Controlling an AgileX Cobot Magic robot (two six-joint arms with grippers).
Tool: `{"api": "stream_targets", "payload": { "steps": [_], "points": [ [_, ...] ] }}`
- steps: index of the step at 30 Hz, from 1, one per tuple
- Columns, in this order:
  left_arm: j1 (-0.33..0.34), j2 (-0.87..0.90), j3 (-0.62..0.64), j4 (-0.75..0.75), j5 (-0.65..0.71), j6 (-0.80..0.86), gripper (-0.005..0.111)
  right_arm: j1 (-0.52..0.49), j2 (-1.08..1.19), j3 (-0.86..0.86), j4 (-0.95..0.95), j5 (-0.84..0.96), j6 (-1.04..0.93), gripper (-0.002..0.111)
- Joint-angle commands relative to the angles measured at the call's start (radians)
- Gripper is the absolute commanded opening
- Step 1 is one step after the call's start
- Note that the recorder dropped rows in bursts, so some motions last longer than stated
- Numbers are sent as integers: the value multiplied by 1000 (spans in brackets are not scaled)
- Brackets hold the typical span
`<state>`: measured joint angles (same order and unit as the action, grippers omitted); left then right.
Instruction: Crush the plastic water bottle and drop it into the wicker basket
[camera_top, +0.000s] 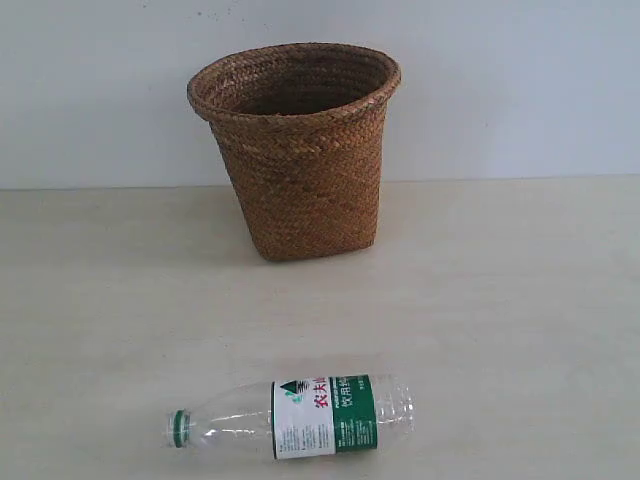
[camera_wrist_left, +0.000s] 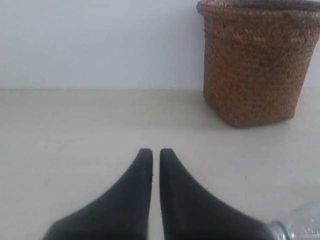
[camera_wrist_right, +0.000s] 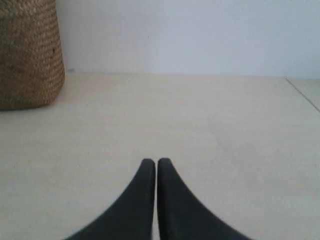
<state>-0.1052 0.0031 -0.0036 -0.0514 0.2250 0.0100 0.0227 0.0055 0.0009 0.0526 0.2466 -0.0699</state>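
Observation:
The plastic water bottle (camera_top: 300, 415) lies on its side near the table's front edge, green cap to the left, its clear ribbed body uncrushed. Its capped end (camera_wrist_left: 295, 227) shows in a corner of the left wrist view. The wicker basket (camera_top: 297, 150) stands upright at the back middle, also seen as the wicker basket (camera_wrist_left: 257, 60) and the wicker basket (camera_wrist_right: 27, 55). My left gripper (camera_wrist_left: 156, 151) is shut with nothing in it, well above the table beside the bottle's cap end. My right gripper (camera_wrist_right: 156, 161) is shut on nothing. Neither gripper appears in the exterior view.
The pale wooden table (camera_top: 520, 300) runs back to a white wall (camera_top: 520, 80). The table's side edge (camera_wrist_right: 302, 92) shows in the right wrist view.

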Motion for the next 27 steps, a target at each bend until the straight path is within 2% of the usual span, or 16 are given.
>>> {"api": "stream_targets", "payload": {
  "steps": [1,3,6,8,10,18,27],
  "points": [
    [2,-3,4,-111,-178,-42,4,-3,-5,-1,31,-208,-7,0],
    [2,-3,4,-174,-261,-63,4,-3,-5,-1,94,-321,33,0],
    [2,-3,4,-176,-366,-91,4,-3,-5,-1,103,-406,102,0],
    [2,-3,4,-176,-480,-171,4,-3,-5,-7,103,-426,122,0],
    [2,-3,1,-176,-564,-181,4,-3,29,-82,103,-412,122,0],
    [2,230,-212,-150,-523,-179,4,-3,311,-364,95,-387,70,0],
    [2,593,-492,37,-290,-167,4,-3,649,-657,95,-204,-35,0]
  ]
}}
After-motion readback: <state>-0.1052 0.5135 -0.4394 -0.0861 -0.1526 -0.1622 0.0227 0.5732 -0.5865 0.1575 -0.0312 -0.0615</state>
